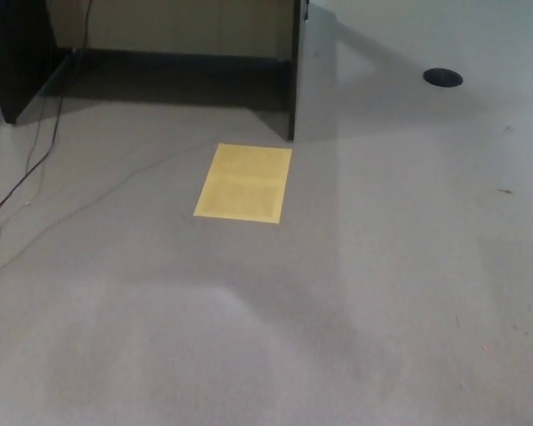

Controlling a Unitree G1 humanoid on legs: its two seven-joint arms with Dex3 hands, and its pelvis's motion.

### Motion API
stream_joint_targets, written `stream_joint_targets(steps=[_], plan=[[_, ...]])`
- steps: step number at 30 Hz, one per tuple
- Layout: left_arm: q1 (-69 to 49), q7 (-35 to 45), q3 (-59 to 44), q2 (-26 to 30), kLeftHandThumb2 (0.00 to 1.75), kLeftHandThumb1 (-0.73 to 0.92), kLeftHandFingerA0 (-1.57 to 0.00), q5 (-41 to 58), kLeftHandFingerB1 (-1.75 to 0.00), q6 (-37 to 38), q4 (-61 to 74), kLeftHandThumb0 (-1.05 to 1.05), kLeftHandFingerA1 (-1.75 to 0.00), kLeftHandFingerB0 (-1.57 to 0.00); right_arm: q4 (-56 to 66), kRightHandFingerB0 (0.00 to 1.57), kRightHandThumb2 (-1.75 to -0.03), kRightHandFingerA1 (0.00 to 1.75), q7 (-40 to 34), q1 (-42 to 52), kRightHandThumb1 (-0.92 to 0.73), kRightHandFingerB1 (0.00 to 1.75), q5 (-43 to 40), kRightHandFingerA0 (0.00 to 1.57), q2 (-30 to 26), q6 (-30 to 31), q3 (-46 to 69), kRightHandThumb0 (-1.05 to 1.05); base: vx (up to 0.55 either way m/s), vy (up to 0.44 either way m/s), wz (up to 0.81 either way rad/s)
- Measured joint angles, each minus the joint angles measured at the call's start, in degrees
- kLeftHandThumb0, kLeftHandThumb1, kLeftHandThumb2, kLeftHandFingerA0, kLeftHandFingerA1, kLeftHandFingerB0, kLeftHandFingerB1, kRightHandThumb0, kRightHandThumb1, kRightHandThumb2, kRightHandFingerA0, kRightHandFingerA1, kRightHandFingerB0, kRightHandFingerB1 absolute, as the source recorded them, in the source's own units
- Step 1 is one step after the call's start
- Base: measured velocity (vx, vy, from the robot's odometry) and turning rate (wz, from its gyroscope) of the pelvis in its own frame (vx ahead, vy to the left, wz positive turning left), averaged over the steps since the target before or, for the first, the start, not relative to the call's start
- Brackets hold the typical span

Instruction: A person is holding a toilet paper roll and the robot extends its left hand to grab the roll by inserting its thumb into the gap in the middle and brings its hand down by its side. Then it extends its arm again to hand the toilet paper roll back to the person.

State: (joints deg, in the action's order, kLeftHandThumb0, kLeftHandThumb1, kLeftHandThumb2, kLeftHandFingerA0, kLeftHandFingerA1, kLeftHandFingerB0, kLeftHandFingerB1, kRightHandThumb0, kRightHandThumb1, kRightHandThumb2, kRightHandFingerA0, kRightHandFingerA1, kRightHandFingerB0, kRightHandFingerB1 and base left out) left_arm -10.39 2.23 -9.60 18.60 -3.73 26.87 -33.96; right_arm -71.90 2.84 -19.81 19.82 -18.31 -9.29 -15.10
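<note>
Floor only; roll, person and both hands out of frame.

Roll's place cannot be told from the head view, nor whether either hand is spread, pressed together or pinching anything. Grey carpet floor fills the frame. A yellow sheet lies flat on it, near the far edge, just short of a dark panel standing upright. Left of that, a dark desk leg at the far left corner, shadowed recess between the two. A black cable trails along the left edge. A round black disc sits toward the far right corner.
</note>
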Motion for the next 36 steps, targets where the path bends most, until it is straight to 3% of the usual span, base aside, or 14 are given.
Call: stream_joint_targets(steps=[1,3,5,10,11,12,21,22,23,24,29,30,34,36], plan=[[-0.1,0.1,-0.1,0.0,0.84,0.29,-0.04,0.1,-0.47,0.1,2.5,-0.25,-0.5,-0.02,-0.1,0.37,-0.59,0.65,0.0,0.0,-0.69,0.36,0.0,0.65,0.0,-0.1,0.0,-0.39,0.0,0.0,0.0],[-0.3,0.4,-0.2,0.0,0.53,0.43,-0.18,0.2,-0.28,0.2,7.1,-0.42,-0.31,-0.18,-0.1,0.3,-0.86,0.7,0.0,0.0,-0.55,0.49,0.1,0.62,0.0,-0.2,0.0,-0.45,0.0,0.0,0.0],[-0.5,0.7,-0.3,0.0,0.84,0.32,-0.02,0.4,-0.46,0.1,12.0,-0.23,-0.49,0.0,-0.2,0.3,-0.86,0.71,0.0,0.1,-0.55,0.49,0.1,0.62,0.0,-0.2,0.0,-0.45,0.0,0.0,0.0],[-0.3,2.0,-0.3,0.3,0.83,0.28,-0.02,1.0,-0.46,-0.4,24.1,-0.24,-0.49,0.0,-0.3,0.38,-0.61,0.67,0.0,0.4,-0.7,0.36,0.1,0.66,0.0,-0.3,0.0,-0.4,0.0,0.0,0.0],[-0.1,2.3,-0.3,0.4,0.52,0.42,-0.18,1.2,-0.27,-0.5,26.6,-0.37,-0.32,-0.18,-0.3,0.36,-0.6,0.69,0.0,0.6,-0.68,0.36,0.1,0.68,0.0,-0.3,0.0,-0.4,0.0,0.0,0.0],[0.1,2.5,-0.3,0.5,0.81,0.24,-0.03,1.4,-0.48,-0.8,28.6,-0.25,-0.49,-0.02,-0.3,0.36,-0.6,0.62,0.0,0.7,-0.69,0.35,0.1,0.66,0.0,-0.3,0.0,-0.4,0.0,0.0,0.0],[8.4,5.3,2.9,1.7,0.78,0.2,-0.01,3.3,-0.47,-7.2,49.6,-0.23,-0.49,0.0,-0.2,0.31,-0.86,0.7,0.0,1.2,-0.56,0.49,0.1,0.63,0.0,-0.4,0.0,-0.46,0.0,0.0,0.0],[9.6,5.6,3.6,1.7,0.52,0.37,-0.19,3.5,-0.27,-8.1,51.2,-0.44,-0.32,-0.16,-0.2,0.31,-0.86,0.71,0.0,1.3,-0.56,0.49,0.1,0.63,0.0,-0.4,0.0,-0.46,0.0,0.0,0.0],[10.5,5.8,4.1,1.6,0.78,0.18,-0.01,3.6,-0.47,-8.7,52.4,-0.26,-0.48,0.0,-0.2,0.31,-0.86,0.72,0.0,1.3,-0.56,0.49,0.1,0.63,0.0,-0.4,0.0,-0.46,0.0,0.0,0.0],[11.7,6.0,4.9,1.6,0.78,0.19,-0.01,3.8,-0.48,-9.7,53.9,-0.26,-0.48,0.0,-0.2,0.35,-0.6,0.68,0.0,1.4,-0.68,0.35,0.2,0.67,0.0,-0.5,0.0,-0.39,0.0,0.0,0.0],[18.3,7.2,9.7,0.6,0.78,0.18,-0.01,4.4,-0.49,-14.3,59.0,-0.28,-0.49,0.0,-0.2,0.29,-0.86,0.7,0.0,1.5,-0.56,0.48,0.1,0.61,0.0,-0.5,0.0,-0.45,0.0,0.0,0.0],[19.7,7.4,10.6,0.2,0.78,0.19,0.0,4.5,-0.48,-15.2,59.6,-0.27,-0.49,0.0,-0.2,0.33,-0.6,0.68,0.0,1.5,-0.68,0.34,0.1,0.66,0.0,-0.5,0.0,-0.4,0.0,0.0,0.0],[25.3,7.8,14.0,-1.7,0.62,0.36,-0.09,4.5,-0.26,-18.8,61.2,-0.51,-0.36,-0.02,-0.2,0.34,-0.6,0.66,0.1,1.5,-0.69,0.34,0.1,0.67,0.0,-0.5,0.0,-0.4,0.0,0.0,0.0],[28.3,8.0,15.7,-2.9,0.8,0.22,-0.01,4.5,-0.48,-20.6,61.1,-0.26,-0.49,0.0,-0.2,0.35,-0.6,0.63,0.2,1.5,-0.69,0.34,0.2,0.65,-0.1,-0.5,0.0,-0.4,0.0,0.0,0.0]])
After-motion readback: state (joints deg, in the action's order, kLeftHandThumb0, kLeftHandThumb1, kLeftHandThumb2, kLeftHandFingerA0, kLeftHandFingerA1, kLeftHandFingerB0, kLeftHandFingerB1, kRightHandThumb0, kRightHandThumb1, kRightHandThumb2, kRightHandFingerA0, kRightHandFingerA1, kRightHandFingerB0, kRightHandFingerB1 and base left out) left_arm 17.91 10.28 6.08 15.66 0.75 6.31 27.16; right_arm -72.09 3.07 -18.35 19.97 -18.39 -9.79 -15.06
